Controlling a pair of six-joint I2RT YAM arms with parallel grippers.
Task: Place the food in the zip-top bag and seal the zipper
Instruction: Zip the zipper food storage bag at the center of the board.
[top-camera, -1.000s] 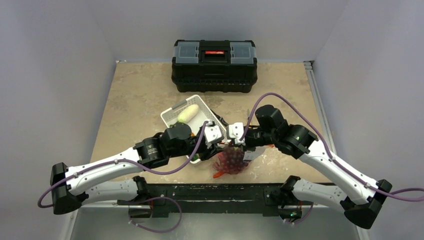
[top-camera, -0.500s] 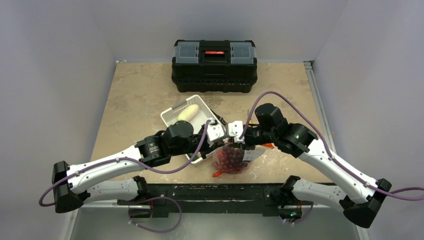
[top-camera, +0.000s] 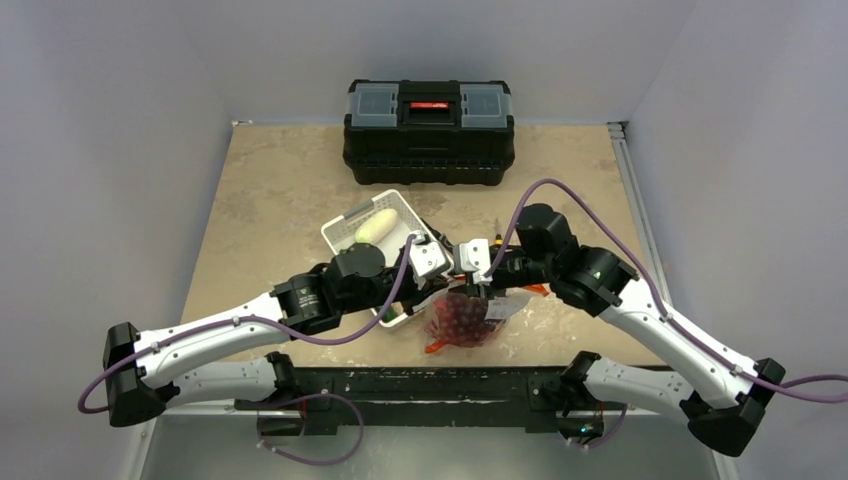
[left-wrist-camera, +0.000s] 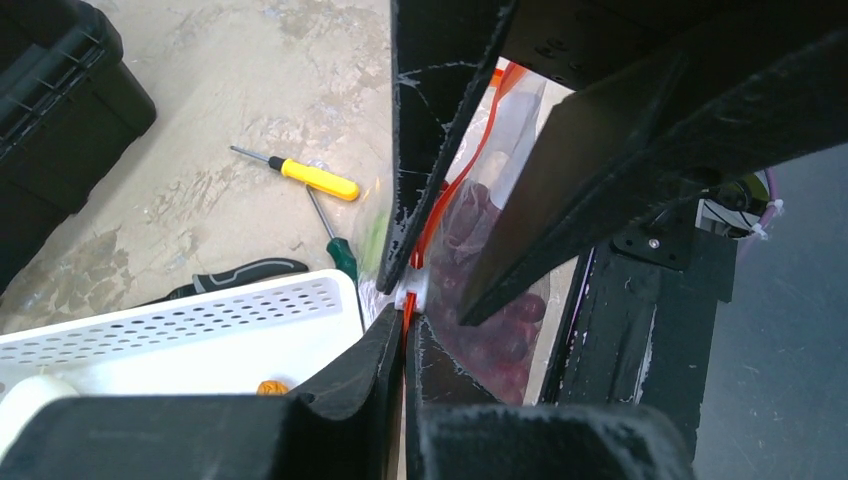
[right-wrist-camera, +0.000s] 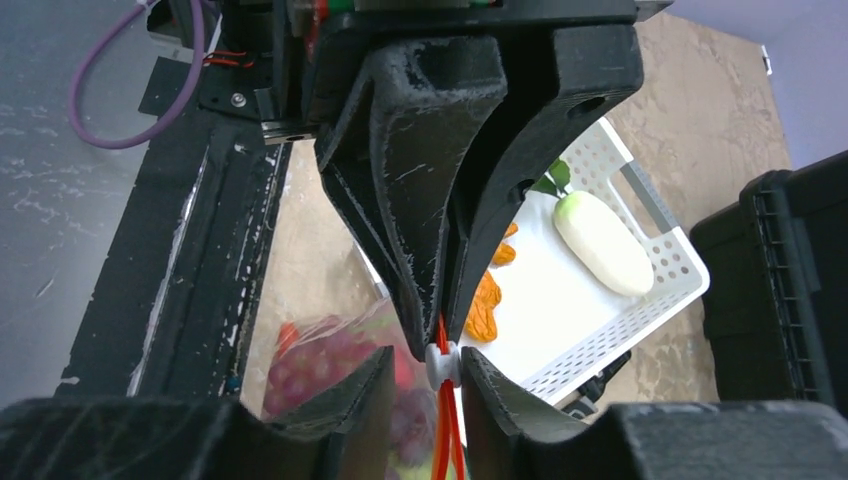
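The zip-top bag hangs just above the table's front edge, with dark red grapes and an orange piece inside. My left gripper is shut on the orange-red zipper, right beside its white slider. Facing it, my right gripper is open, its jaws standing apart on either side of the slider. One right finger touches the slider, and the other stands clear of it. More food lies in the white basket: a white oblong and orange chunks.
A black toolbox stands at the back of the table. A yellow-handled screwdriver, a green-handled one and black shears lie beyond the basket. Both arms meet over the bag at the front middle.
My left gripper has shut on the zipper. My right gripper, shut a second ago, has opened around the slider. The bag has hardly moved.
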